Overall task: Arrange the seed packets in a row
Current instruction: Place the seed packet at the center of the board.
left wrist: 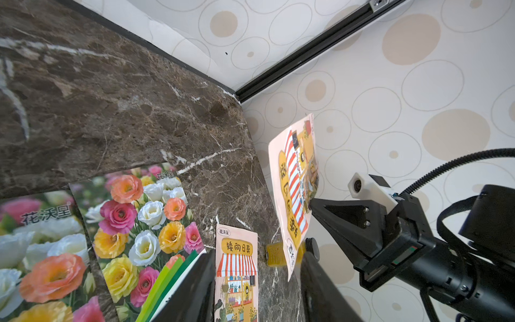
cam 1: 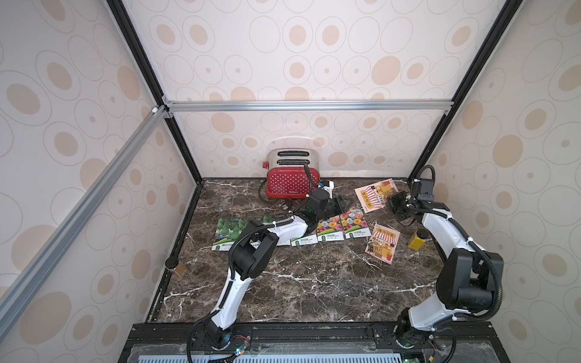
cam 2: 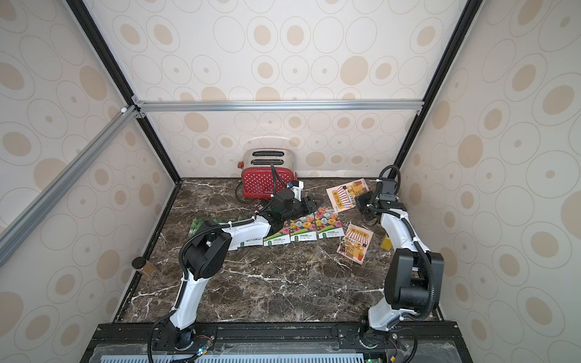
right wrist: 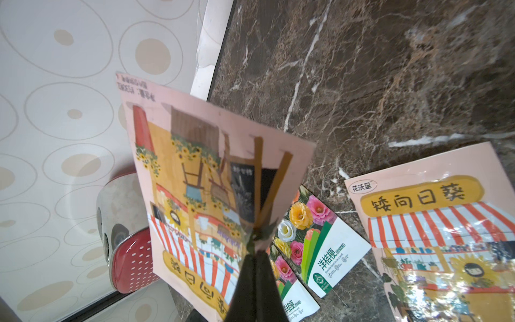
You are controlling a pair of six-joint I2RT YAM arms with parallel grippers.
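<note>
Near the far right corner of the counter (cam 1: 314, 283), the right fingers (right wrist: 252, 278) are clenched on one edge of a shop packet (right wrist: 200, 181), holding it up off the marble. A second shop packet (right wrist: 434, 237) lies flat toward the right edge; its yellow sign reads 矮向日葵 under an oval 花沃呈 logo. Flower packets (cam 1: 355, 224) side by side mid-counter carry 洋桔梗 on their white bands. Left fingers (left wrist: 195, 281) hang released above them, gripping nothing.

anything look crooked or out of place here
One shop-print seed packet lies tilted right of the flower packets, out of line with the row. The other shop-print packet hangs in the air, pinched in the right gripper. The yellow jar stands upright.
</note>
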